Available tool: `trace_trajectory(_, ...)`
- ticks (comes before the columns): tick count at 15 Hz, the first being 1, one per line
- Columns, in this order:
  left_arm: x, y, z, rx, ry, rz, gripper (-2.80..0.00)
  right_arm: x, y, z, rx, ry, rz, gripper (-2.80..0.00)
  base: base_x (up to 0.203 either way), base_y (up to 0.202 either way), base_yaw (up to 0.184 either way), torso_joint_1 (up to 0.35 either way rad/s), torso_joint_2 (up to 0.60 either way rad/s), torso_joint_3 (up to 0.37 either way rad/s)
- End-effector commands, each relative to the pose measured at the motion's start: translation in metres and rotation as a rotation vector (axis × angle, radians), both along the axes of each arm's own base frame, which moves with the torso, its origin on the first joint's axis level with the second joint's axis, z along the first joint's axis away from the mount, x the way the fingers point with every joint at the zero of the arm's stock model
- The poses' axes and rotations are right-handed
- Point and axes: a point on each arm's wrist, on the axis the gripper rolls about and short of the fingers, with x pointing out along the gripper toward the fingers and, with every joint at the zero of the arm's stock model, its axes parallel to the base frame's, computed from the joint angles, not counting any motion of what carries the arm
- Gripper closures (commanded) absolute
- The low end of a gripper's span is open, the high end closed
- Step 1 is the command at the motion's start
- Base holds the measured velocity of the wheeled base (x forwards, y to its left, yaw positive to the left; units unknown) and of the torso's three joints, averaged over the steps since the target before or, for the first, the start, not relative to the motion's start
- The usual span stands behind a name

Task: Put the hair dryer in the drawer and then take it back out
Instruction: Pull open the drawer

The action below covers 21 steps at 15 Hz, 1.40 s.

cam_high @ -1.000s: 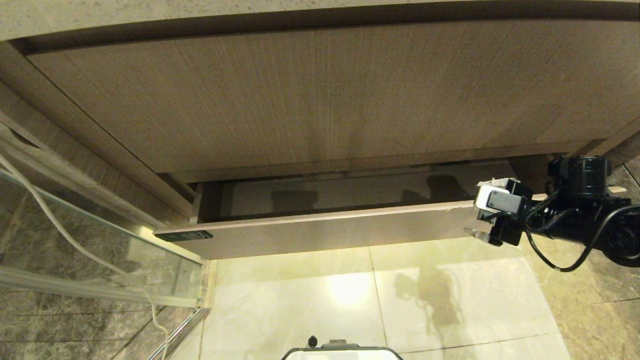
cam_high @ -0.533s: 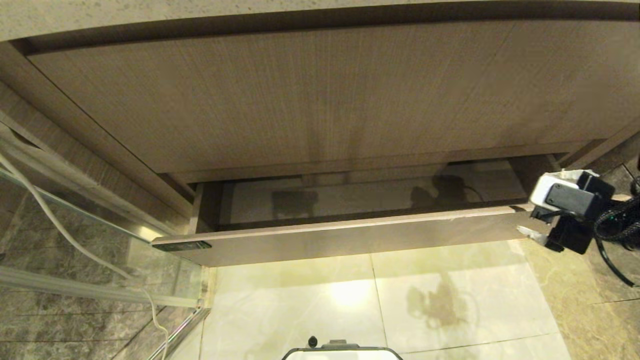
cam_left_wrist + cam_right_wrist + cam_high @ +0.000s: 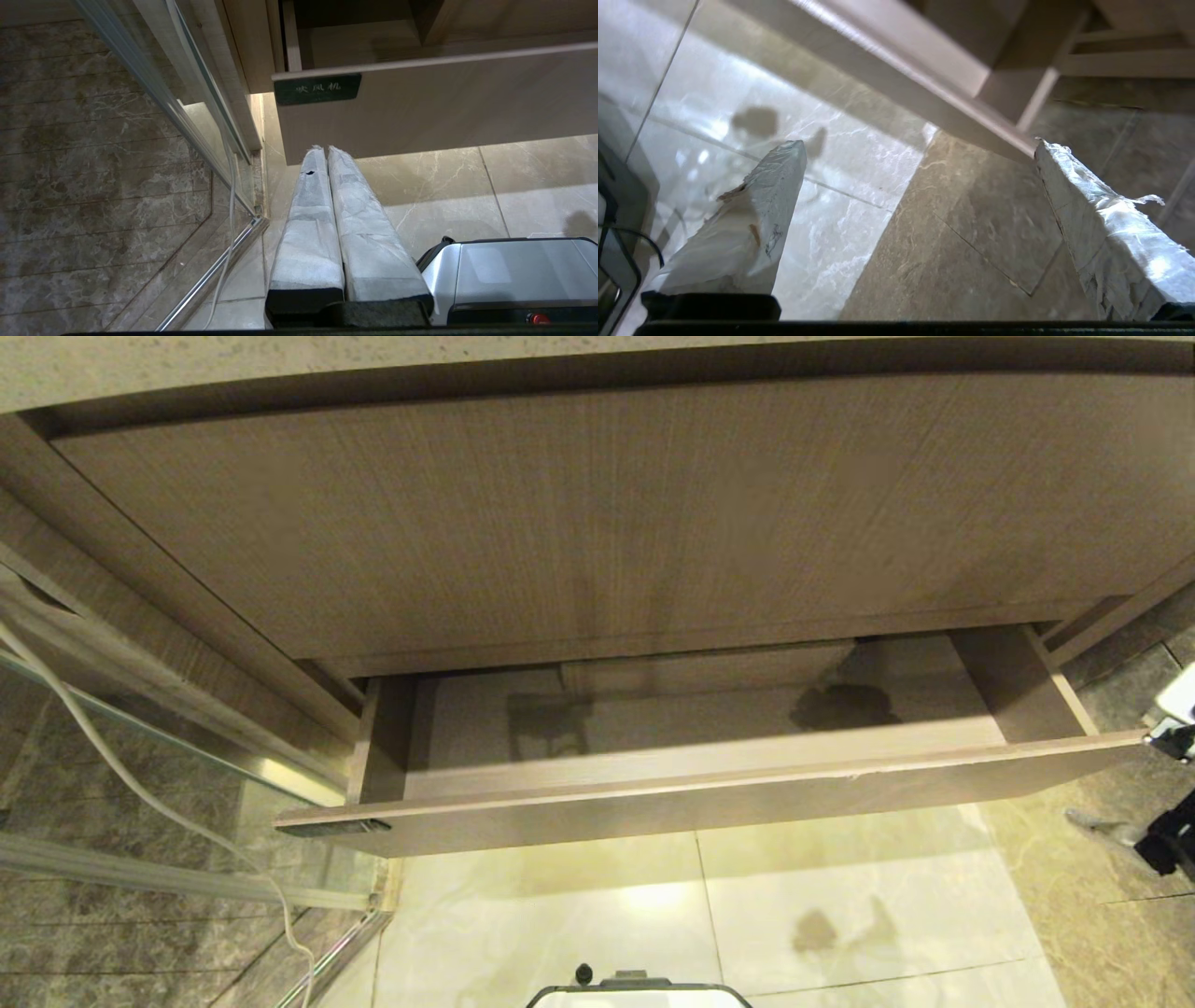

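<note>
Drawer (image 3: 709,784) stood open with its long axis running nine to three; right pincer (image 3: 920,149), spread wide and empty, hung off its three o'clock end. Left pincer (image 3: 324,150) sat closed. Dryer unseen.

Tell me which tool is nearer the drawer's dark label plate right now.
Left. The left tool sits shut just below the label plate at the drawer's left end. The right tool is open off the opposite, right end.

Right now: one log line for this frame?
drawer: pulled out, no dryer seen inside | right pincer: open, empty, off drawer's right end | left pincer: shut, parked below drawer front
</note>
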Motion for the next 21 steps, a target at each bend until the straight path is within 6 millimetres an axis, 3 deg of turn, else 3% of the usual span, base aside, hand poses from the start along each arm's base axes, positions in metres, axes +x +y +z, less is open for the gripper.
trace_trajectory(1,0.0,0.0,0.0,0.0,0.0,0.0,0.0,-0.018,-0.001,0.007,-0.009,-0.066,-0.027,-2.8,0.0,0.0,0.0,0.0,0.0,0.0)
trace_trajectory(5,0.0,0.0,0.0,0.0,0.0,0.0,0.0,-0.033,-0.005,-0.001,0.117,-0.084,-0.142,-2.8,0.0,0.0,0.0,0.0,0.0,0.0)
trace_trajectory(6,0.0,0.0,0.0,0.0,0.001,0.0,0.0,-0.04,-0.004,-0.008,0.185,-0.078,-0.18,0.0,0.0,0.0,0.0,0.0,0.0,0.0)
trace_trajectory(9,0.0,0.0,0.0,0.0,0.0,0.0,0.0,-0.048,-0.003,-0.028,0.21,-0.021,-0.209,0.0,0.0,0.0,0.0,0.0,0.0,0.0)
trace_trajectory(12,0.0,0.0,0.0,0.0,0.0,0.0,0.0,-0.054,-0.005,-0.039,0.196,-0.003,-0.348,0.0,0.0,0.0,0.0,0.0,0.0,0.0)
trace_trajectory(15,0.0,0.0,0.0,0.0,0.0,0.0,0.0,-0.061,-0.001,-0.037,0.411,-0.107,-0.443,0.0,0.0,0.0,0.0,0.0,0.0,0.0)
trace_trajectory(18,0.0,0.0,0.0,0.0,0.001,0.0,0.0,-0.086,0.014,-0.046,0.53,-0.176,-0.353,0.0,0.0,0.0,0.0,0.0,0.0,0.0)
trace_trajectory(21,0.0,0.0,0.0,0.0,0.0,0.0,0.0,-0.12,0.02,-0.079,0.622,-0.217,-0.312,0.0,0.0,0.0,0.0,0.0,0.0,0.0)
